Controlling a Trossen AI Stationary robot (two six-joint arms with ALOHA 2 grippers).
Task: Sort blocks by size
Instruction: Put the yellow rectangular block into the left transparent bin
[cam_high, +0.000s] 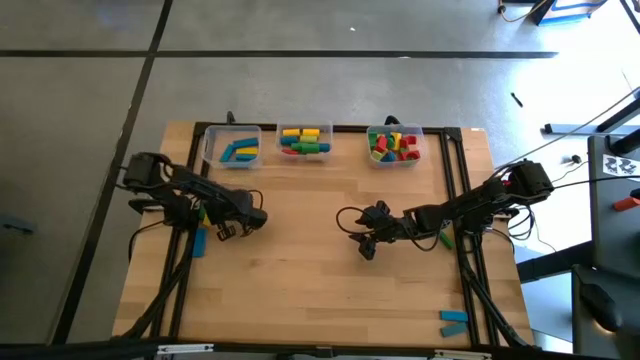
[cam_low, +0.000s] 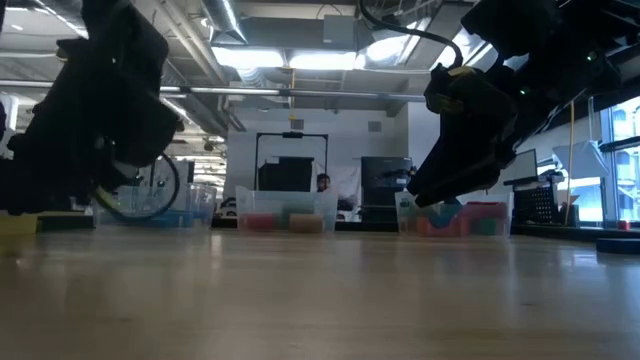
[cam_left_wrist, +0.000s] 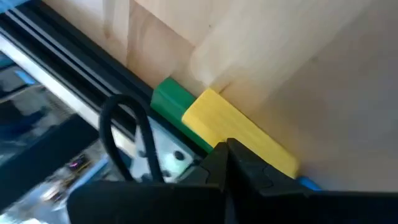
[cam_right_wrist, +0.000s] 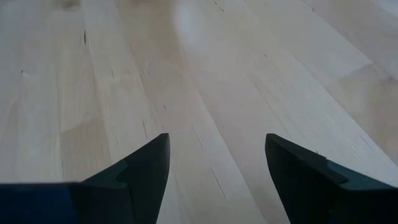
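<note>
The left pincer (cam_left_wrist: 227, 163) is pressed together by a yellow block (cam_left_wrist: 239, 134) beside the green block (cam_left_wrist: 169, 99); the right pincer (cam_right_wrist: 217, 168) hangs spread over bare bench (cam_right_wrist: 205, 74).

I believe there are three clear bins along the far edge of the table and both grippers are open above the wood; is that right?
Not quite. The three clear bins do stand along the far edge of the table, and the right gripper is open above the wood, but the left gripper is shut, not open. The left wrist view shows its fingers closed together beside a yellow block.
</note>
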